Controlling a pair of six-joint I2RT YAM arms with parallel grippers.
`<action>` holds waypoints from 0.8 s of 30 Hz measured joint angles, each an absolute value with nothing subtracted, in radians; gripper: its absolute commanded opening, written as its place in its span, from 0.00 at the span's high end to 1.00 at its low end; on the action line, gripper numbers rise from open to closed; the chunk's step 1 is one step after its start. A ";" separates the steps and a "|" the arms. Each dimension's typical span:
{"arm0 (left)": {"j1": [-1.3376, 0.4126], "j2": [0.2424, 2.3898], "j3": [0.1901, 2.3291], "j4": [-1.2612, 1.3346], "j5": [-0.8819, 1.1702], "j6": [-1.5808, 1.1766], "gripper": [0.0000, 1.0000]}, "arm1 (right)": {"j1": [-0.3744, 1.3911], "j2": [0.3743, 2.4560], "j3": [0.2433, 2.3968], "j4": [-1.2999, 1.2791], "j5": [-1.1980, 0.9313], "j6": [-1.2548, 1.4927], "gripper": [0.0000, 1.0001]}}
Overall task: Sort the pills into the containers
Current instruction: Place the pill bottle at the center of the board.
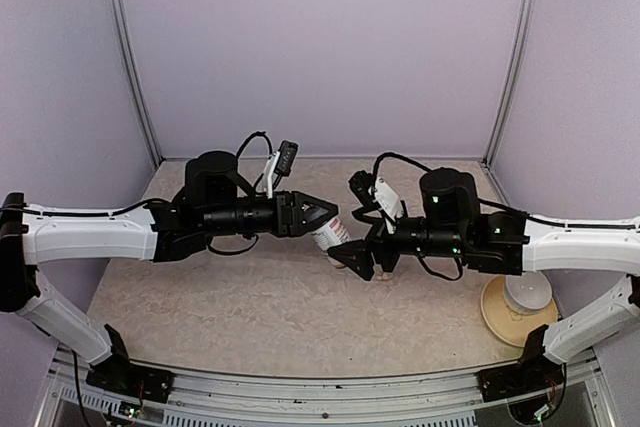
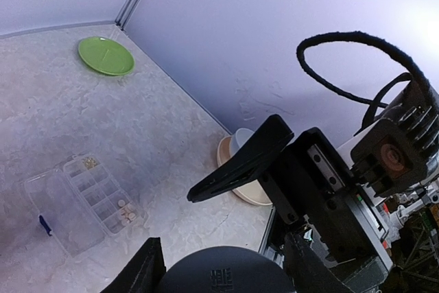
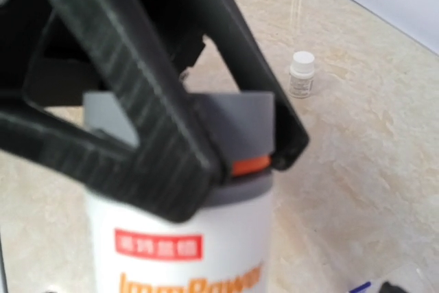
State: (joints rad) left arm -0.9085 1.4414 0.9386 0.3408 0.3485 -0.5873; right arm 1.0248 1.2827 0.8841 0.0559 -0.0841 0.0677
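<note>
A white supplement bottle (image 1: 331,235) with a red label and a grey cap (image 3: 236,121) hangs tilted over the table's middle, and my left gripper (image 1: 322,215) is shut on its cap. The left wrist view shows the dark cap top (image 2: 226,272) between my left fingers (image 2: 140,272). My right gripper (image 3: 240,176) stands open with its jaws on either side of the bottle's lower body. The clear pill box (image 2: 58,207) lies flat below, its row of compartments holding pale tablets (image 2: 124,210). A dark blue latch sits on the outer edge of the large section.
A green plate (image 2: 106,56) sits near the far corner. The white bowl (image 1: 527,292) on its tan plate (image 1: 497,319) stands at the right front. A small white bottle (image 3: 301,73) stands alone on the table. The right arm's black body (image 2: 329,190) is close to my left gripper.
</note>
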 measured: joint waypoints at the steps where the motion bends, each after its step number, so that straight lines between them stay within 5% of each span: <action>1: -0.907 1.440 0.939 0.333 0.342 -0.582 0.61 | 1.025 1.279 0.882 0.055 -0.080 0.068 0.00; 24: -0.778 1.535 0.966 0.176 0.184 -0.469 0.60 | 0.939 1.160 0.756 0.025 0.147 0.165 0.00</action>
